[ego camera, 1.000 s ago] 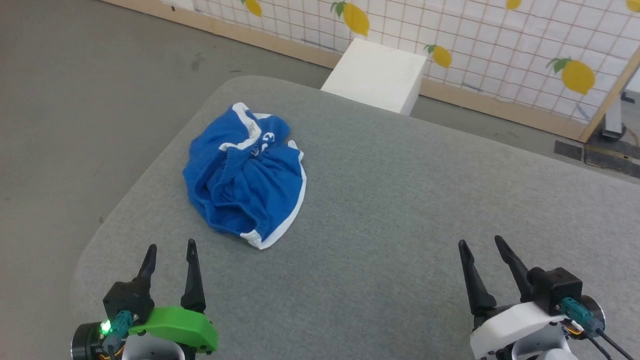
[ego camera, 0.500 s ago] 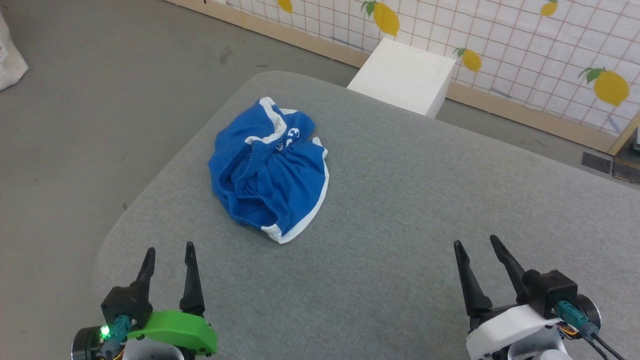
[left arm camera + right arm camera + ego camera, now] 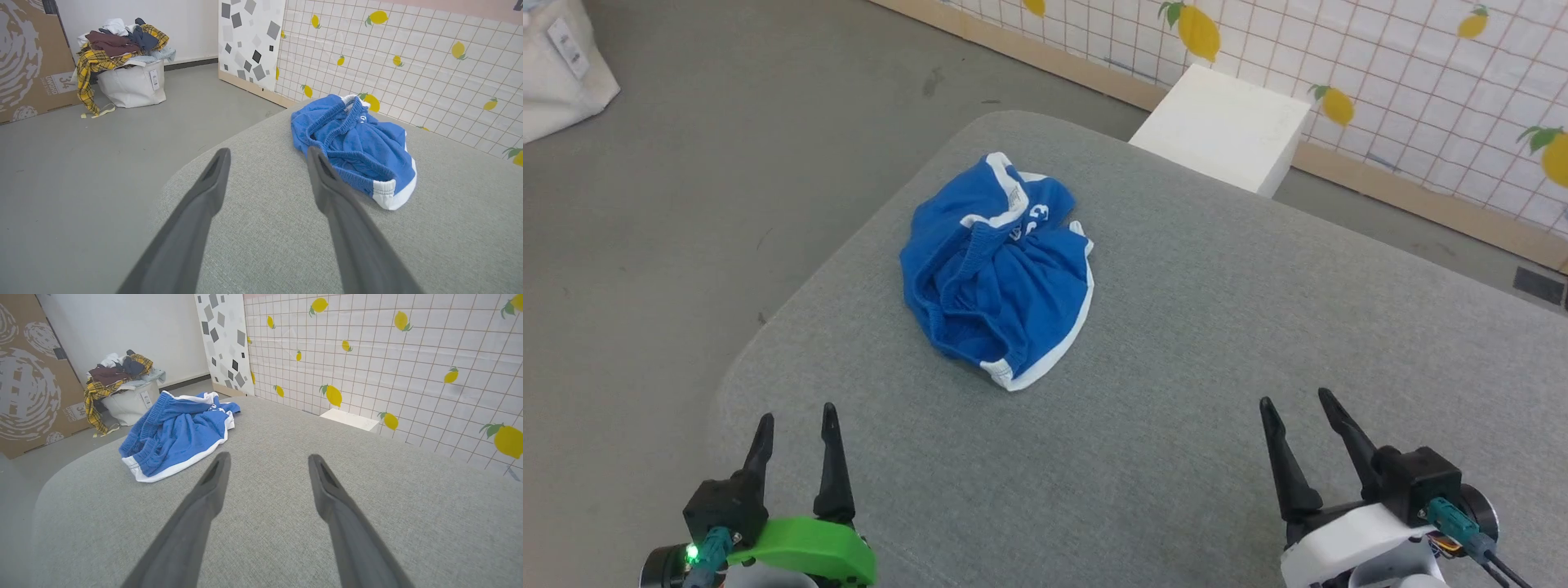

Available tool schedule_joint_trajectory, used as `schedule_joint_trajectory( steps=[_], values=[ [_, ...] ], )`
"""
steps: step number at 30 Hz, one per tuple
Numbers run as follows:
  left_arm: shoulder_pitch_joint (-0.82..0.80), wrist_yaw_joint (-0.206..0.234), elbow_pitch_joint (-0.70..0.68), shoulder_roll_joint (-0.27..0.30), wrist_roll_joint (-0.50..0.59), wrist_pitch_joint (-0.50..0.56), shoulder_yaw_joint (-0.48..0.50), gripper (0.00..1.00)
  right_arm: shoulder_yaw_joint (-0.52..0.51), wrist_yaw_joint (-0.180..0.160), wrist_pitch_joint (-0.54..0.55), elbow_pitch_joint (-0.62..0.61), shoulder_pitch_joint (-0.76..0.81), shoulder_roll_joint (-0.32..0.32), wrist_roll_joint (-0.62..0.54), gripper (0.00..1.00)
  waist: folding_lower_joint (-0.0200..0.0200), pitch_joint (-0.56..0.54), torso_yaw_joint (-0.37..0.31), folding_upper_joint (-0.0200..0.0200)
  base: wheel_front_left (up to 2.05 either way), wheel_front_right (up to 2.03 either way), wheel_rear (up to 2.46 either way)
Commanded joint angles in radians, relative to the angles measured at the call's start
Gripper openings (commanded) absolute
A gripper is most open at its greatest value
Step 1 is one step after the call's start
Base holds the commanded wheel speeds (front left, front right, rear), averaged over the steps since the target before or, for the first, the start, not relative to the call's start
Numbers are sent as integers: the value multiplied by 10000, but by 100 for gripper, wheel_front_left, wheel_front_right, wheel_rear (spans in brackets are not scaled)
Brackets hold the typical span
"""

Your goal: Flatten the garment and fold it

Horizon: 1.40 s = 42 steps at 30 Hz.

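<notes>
In the head view, we see the garment [image 3: 1001, 273] lying in a crumpled heap on the grey table [image 3: 1176, 392], near its far left corner. It is blue with white edges. Our left gripper [image 3: 797, 412] is at the lower left and our right gripper [image 3: 1294, 396] is at the lower right. Each has its two fingers [image 3: 833, 465] apart and holds nothing. Both are well apart from the garment. A white box [image 3: 1221, 131] stands past the table, by the lemon wall [image 3: 1421, 57].

In the left wrist view, our two dark fingers spread wide above the table's edge. The garment lies just past the right-hand finger, all bunched up. A white bag [image 3: 130, 83] full of clothes sits far back on the floor [image 3: 81, 163].

In the right wrist view, our fingers are spread wide too, with bare table between them. The garment lies ahead on the left, and nothing touches it.
</notes>
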Motion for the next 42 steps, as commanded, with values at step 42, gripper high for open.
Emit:
schedule_joint_trajectory(
  steps=[42],
  values=[
    [-8187,-1413,4979,2659,-5579,5944,-173,100,-1321,-15,712,-1453,-1390,-1,-1771,100,0,3715,-2567,0,0,0,0]
  ],
)
